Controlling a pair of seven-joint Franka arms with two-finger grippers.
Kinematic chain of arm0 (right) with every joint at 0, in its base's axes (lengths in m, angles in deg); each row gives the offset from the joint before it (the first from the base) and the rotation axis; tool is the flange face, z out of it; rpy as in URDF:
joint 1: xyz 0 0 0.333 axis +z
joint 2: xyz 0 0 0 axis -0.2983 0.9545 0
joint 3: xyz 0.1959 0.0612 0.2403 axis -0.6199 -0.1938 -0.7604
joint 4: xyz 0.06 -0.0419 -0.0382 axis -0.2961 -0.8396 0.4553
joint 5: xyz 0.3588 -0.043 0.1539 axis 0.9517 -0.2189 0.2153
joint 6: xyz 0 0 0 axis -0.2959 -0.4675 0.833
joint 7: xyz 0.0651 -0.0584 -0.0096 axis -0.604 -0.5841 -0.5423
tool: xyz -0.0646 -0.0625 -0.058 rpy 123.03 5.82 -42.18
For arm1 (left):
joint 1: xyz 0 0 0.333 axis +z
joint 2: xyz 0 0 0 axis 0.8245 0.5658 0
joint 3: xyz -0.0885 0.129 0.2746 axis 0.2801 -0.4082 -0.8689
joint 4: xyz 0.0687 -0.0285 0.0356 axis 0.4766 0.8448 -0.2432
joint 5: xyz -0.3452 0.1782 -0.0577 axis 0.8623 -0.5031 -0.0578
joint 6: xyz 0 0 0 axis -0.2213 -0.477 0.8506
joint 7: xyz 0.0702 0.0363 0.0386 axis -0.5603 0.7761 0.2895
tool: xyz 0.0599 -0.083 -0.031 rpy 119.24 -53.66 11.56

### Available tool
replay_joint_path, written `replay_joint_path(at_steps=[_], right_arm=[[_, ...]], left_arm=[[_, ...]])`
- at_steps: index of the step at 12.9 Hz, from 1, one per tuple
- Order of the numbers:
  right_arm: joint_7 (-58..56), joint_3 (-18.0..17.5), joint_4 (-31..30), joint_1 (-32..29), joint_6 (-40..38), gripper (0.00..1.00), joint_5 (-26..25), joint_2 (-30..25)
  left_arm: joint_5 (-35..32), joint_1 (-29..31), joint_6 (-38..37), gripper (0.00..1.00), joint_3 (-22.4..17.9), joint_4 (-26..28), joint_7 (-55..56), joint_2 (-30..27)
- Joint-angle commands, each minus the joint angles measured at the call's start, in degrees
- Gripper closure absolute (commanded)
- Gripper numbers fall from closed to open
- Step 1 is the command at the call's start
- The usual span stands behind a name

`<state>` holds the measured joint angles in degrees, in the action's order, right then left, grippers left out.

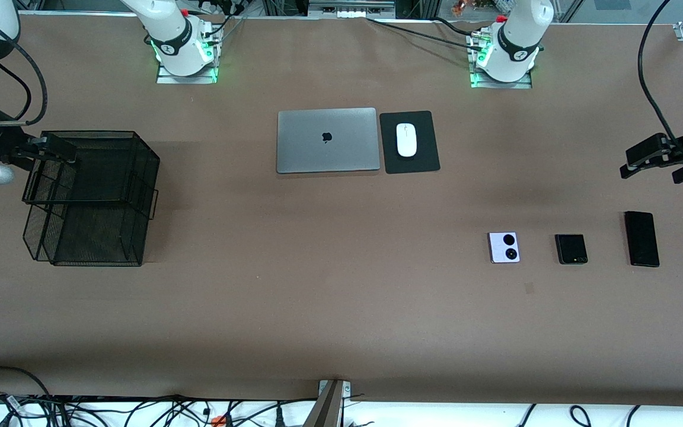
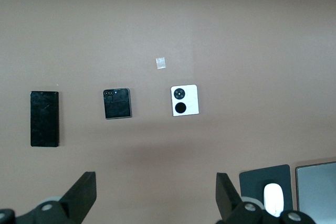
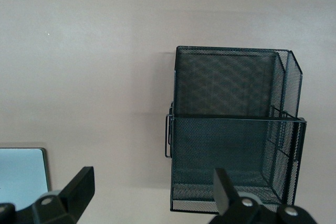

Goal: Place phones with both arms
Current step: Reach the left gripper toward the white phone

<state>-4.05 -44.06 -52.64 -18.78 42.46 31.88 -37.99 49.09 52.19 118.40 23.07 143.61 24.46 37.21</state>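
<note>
The right gripper (image 1: 51,151) hangs over the mesh basket (image 1: 110,196) at the right arm's end of the table, fingers spread wide, holding nothing. A closed laptop (image 1: 326,140) and a mouse (image 1: 406,140) on its pad (image 1: 409,142) lie mid-table. The 3 phones lie in a row nearer the camera, apart from each other: white phone (image 1: 504,247), small black phone (image 1: 571,249), long black phone (image 1: 641,239). The left gripper (image 1: 653,160) hovers beside the long phone's end of the row, fingers wide, empty

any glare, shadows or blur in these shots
Front view: green glow at both arm bases, soft shadow beside the mesh basket, laptop evenly lit. Left wrist view: three phones sharp, faint shadow band below them. Right wrist view: laptop corner glares pale blue.
</note>
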Motion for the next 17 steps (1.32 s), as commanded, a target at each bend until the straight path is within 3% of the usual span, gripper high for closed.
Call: replay_joint_path(at_steps=[1, 3, 9, 14, 17], right_arm=[[-0.6, -0.1, 0.7, -0.3, -0.8, 0.0, -0.2, 0.2], [-0.6, -0.1, 0.7, -0.3, -0.8, 0.0, -0.2, 0.2], [-0.6, 0.0, 0.6, -0.4, -0.7, 0.0, -0.2, 0.2], [-0.6, 0.0, 0.6, -0.4, -0.7, 0.0, -0.1, 0.2], [-0.6, 0.0, 0.5, -0.4, -0.7, 0.0, -0.1, 0.2]], left_arm=[[-1.2, -0.5, 0.4, 0.0, 0.2, -1.1, 0.2, 2.5], [-1.1, -0.7, 0.8, 0.0, 0.6, -1.2, 0.7, 5.2], [-0.6, -2.6, 11.2, 0.0, 1.8, 0.9, 1.1, 18.2], [-0.5, -2.6, 28.9, 0.0, 3.5, 15.8, 2.0, 19.6], [-0.5, -2.7, 33.9, 0.0, 4.5, 18.4, 2.3, 23.3]])
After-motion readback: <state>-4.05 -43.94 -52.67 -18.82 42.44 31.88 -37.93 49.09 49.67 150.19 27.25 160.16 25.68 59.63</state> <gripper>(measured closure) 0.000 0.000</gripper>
